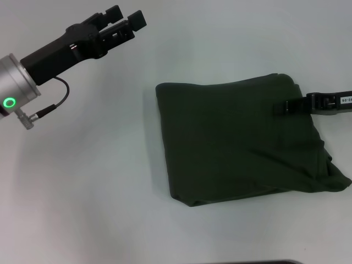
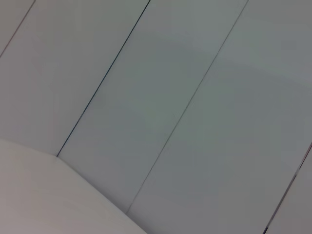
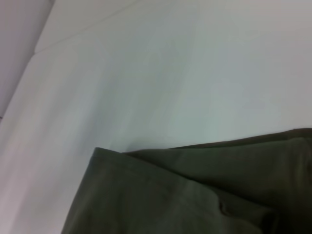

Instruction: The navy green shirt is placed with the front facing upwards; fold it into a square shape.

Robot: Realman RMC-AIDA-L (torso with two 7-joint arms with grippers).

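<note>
The left arm reaches in from the left edge of the head view and is held up in the air. Its silver wrist section carries a glowing green ring, and a thin black cable loops beneath it. The black left gripper (image 1: 127, 22) points away from the robot and toward its right, its two fingers parted with a wide gap between them.

The right arm shows only as a slim black piece coming in from the right edge, held low. The right gripper (image 1: 283, 107) points toward the robot's left; its tip seems partly open, though too little of it shows to be sure.
</note>
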